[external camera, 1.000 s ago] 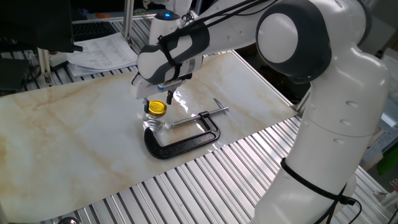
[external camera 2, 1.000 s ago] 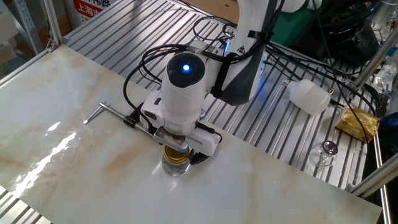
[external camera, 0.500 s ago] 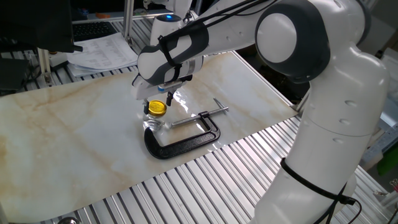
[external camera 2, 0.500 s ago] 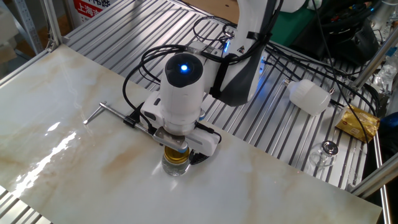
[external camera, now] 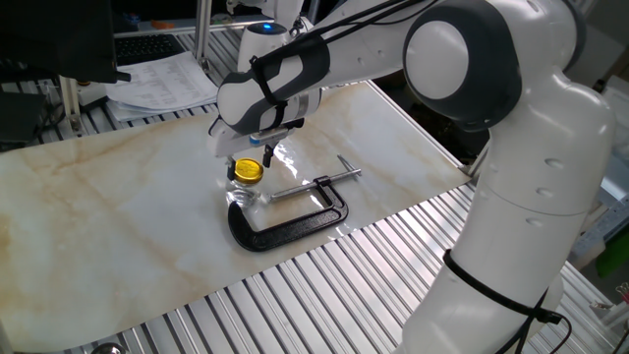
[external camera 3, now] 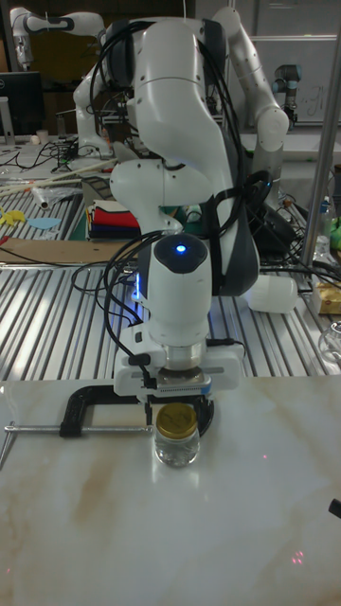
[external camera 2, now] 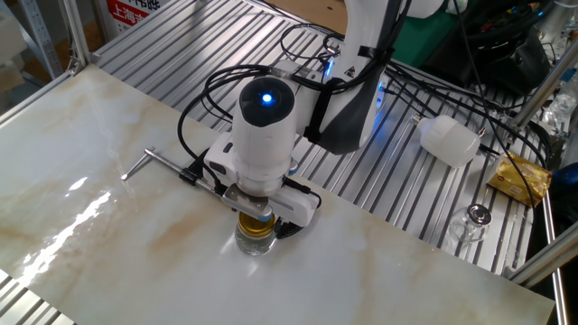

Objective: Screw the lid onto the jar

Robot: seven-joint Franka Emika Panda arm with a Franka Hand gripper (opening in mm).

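1. Nothing visibly moved between the earlier frames and this one: the hand hung at the same spot directly over the lid, and the jar stood where it had on the marble table.
2. The fingers were open, one on either side of the lid.
3. The yellow lid sat on the jar's mouth, so placement looked done; how far it was threaded down could not be judged, and tightening likely remained.
4. The clear jar appeared empty, though glare made that uncertain.
5. The jar stood just beside the black C-clamp, at its curved end.
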